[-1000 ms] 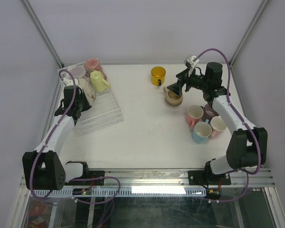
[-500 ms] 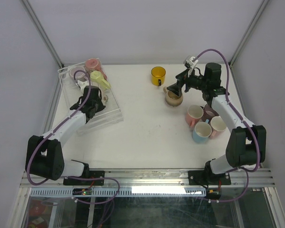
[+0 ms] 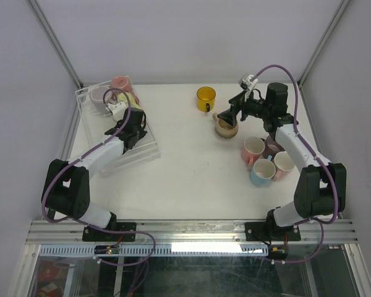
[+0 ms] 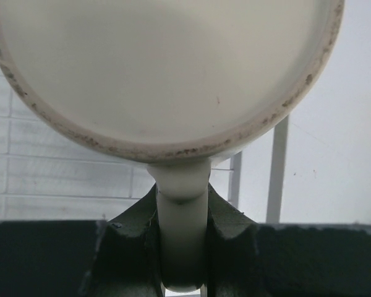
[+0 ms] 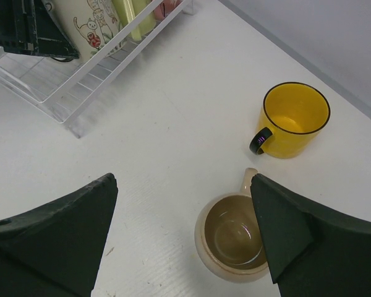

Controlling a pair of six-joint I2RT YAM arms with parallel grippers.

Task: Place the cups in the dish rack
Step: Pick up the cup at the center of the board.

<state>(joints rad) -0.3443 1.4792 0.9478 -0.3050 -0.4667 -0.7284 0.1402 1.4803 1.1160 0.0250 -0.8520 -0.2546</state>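
My left gripper (image 3: 133,125) is over the clear dish rack (image 3: 149,154) at the left. It is shut on the handle of a cream cup (image 4: 173,68), whose underside fills the left wrist view. The right wrist view shows this cup (image 5: 80,25), with cat drawings, inside the rack (image 5: 80,117). Pink (image 3: 119,82), lilac (image 3: 100,94) and green (image 3: 131,100) cups sit at the rack's far end. My right gripper (image 5: 184,204) is open and empty above a beige cup (image 5: 232,238), which stands upright on the table (image 3: 226,127).
A yellow cup (image 3: 205,98) stands just beyond the beige one and shows in the right wrist view (image 5: 295,120). A cluster of cups stands at the right: cream-pink (image 3: 253,148), mauve (image 3: 273,145), light blue (image 3: 262,172) and pink (image 3: 284,164). Enclosure walls surround the table.
My left arm has swung from the rack's left edge rightward across the rack, carrying the cream cup. My right arm has barely moved.
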